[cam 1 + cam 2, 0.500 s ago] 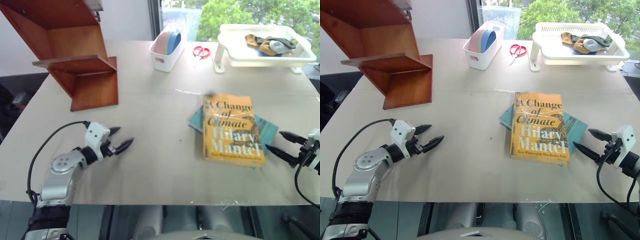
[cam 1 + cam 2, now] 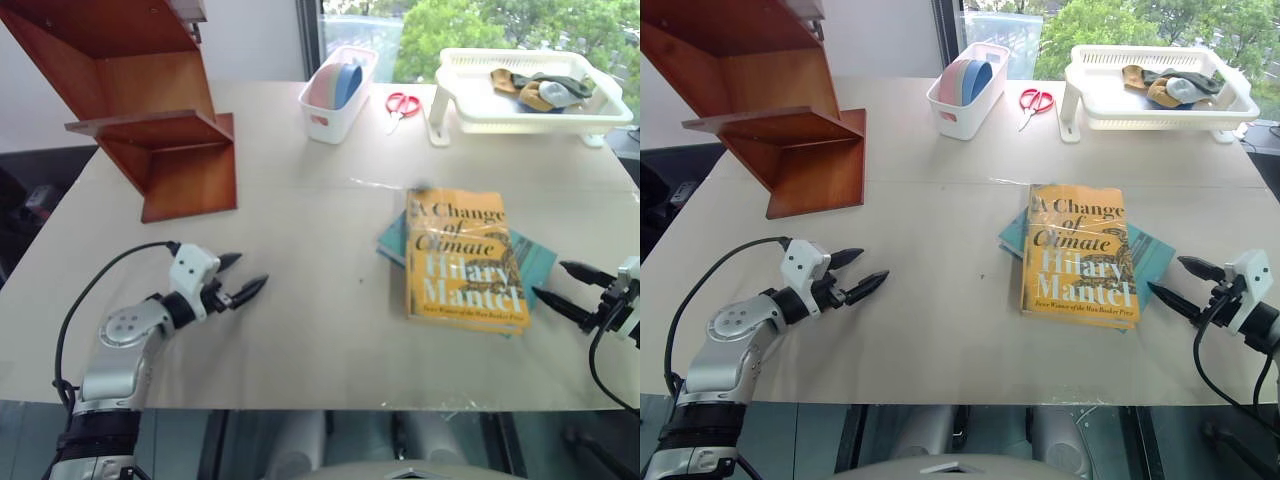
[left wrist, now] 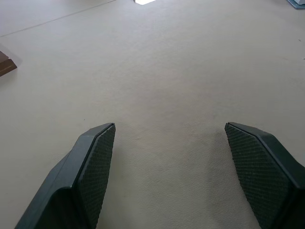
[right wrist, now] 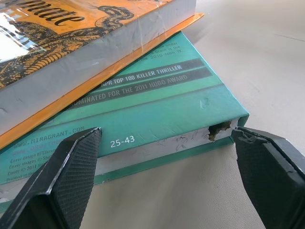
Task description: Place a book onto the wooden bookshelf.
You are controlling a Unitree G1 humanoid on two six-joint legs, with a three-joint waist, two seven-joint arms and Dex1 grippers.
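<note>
"A Change of Climate", the yellow-orange paperback (image 2: 1077, 257), lies flat just right of centre in the head views, stacked askew on a thinner teal book (image 4: 157, 100), well apart from the wooden bookshelf (image 2: 770, 110) at upper left. It looks thick, fairly stiff and moderately heavy, with a glossy, likely slippery cover, so pinching across its page block at the overhanging lower-right edge seems safest. The right gripper (image 2: 1182, 283) hangs released just beside that corner, and the left gripper (image 2: 854, 274) is spread wide over bare table (image 2: 940, 330) at lower left, grasping nothing.
</note>
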